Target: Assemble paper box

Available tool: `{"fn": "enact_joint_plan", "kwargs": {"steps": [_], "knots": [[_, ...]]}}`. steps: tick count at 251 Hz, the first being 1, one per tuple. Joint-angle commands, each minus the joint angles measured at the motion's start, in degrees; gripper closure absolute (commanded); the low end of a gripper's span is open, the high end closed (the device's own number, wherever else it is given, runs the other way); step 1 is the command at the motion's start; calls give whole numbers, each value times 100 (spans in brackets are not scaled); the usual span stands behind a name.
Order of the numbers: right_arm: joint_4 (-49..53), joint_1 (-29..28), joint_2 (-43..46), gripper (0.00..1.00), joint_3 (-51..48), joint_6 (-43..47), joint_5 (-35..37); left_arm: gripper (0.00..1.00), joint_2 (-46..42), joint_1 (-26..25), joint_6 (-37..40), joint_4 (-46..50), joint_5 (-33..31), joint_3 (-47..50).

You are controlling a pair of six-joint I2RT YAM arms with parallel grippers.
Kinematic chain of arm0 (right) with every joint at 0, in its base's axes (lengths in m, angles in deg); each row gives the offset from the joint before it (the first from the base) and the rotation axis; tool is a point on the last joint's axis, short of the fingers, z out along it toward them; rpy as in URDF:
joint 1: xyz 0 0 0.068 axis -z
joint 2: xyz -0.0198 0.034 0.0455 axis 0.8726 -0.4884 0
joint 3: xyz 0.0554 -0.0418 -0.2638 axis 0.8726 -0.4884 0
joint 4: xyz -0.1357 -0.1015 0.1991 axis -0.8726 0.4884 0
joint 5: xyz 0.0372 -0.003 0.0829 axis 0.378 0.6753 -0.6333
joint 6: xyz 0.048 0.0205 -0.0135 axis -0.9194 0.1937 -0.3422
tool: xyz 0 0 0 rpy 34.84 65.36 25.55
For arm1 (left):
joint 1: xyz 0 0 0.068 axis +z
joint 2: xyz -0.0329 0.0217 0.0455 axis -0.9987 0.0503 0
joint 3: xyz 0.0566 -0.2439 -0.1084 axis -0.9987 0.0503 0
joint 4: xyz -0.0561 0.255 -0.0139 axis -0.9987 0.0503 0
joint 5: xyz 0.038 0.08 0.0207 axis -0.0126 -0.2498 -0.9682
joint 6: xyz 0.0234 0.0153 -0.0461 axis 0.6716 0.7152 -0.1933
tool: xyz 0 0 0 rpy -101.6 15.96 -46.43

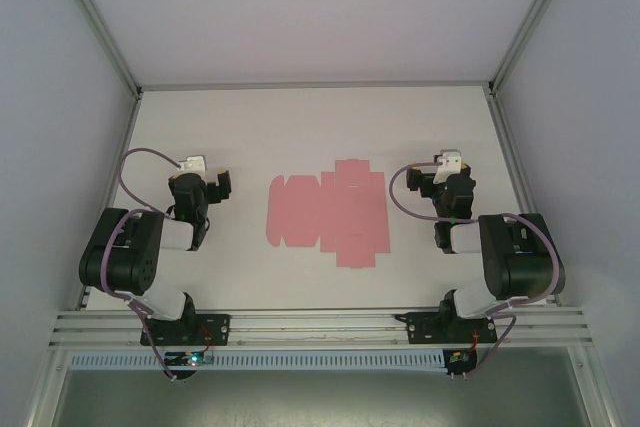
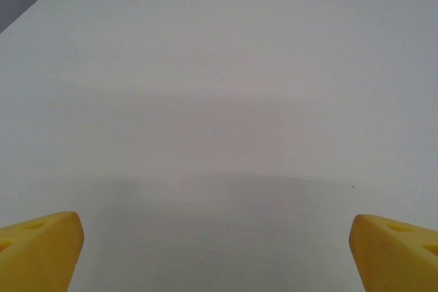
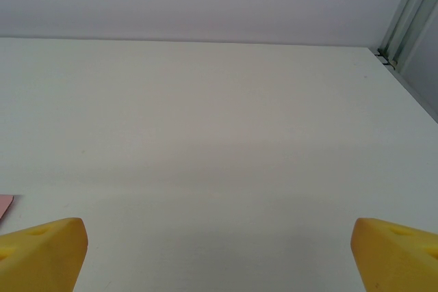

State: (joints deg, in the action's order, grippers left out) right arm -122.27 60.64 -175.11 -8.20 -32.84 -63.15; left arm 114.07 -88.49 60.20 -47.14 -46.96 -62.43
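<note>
The paper box [image 1: 328, 211] is a flat pink die-cut sheet with flaps, lying unfolded on the white table [image 1: 320, 127] midway between the two arms. A small pink corner of it [image 3: 4, 204] shows at the left edge of the right wrist view. My left gripper [image 1: 207, 190] hovers left of the sheet, apart from it, open with bare table between its yellow fingertips [image 2: 41, 251]. On the other side, my right gripper [image 1: 432, 183] sits right of the sheet, also open and holding nothing, its yellow fingertips [image 3: 393, 254] wide apart.
Aluminium frame posts [image 1: 512, 37] and pale walls enclose the table on three sides. A metal rail [image 1: 320, 325] runs along the near edge where both arm bases are bolted. The frame corner [image 3: 404, 25] stands far right in the right wrist view.
</note>
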Motion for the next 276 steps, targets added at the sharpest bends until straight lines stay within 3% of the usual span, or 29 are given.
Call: {"fn": "enact_joint_plan", "kwargs": {"steps": [1, 19, 34, 84, 108, 151, 176, 213, 276], "knots": [[303, -50, 337, 2, 189, -42, 106, 0, -502, 66, 57, 799, -187, -442], [1198, -242, 923, 2, 416, 20, 615, 0, -1244, 71, -299, 2575, -560, -1052], [2127, -357, 1439, 2, 686, -146, 963, 0, -1708, 77, -741, 3453, -584, -1347], [5941, -1017, 2154, 2, 2031, -1391, 1476, 0, -2246, 55, -1777, 5878, 1303, -2059], [7018, -1482, 2079, 2, 2307, -1748, 1339, 0, -2232, -62, -2157, 6231, 2315, -2020], [7604, -2290, 1748, 6, 2444, -2033, 1021, 0, -2180, -556, -2578, 6565, 2931, -1940], [7727, -2554, 1393, 6, 2592, -2188, 915, 0, -2133, -863, -2654, 6681, 2877, -1965], [7907, -2756, 755, 7, 2858, -2320, 874, 0, -1804, -1114, -2784, 6681, 3221, -2026], [7989, -2842, -4, 13, 3100, -2524, 624, 0, -945, -1527, -2632, 7006, 3280, -2416]]}}
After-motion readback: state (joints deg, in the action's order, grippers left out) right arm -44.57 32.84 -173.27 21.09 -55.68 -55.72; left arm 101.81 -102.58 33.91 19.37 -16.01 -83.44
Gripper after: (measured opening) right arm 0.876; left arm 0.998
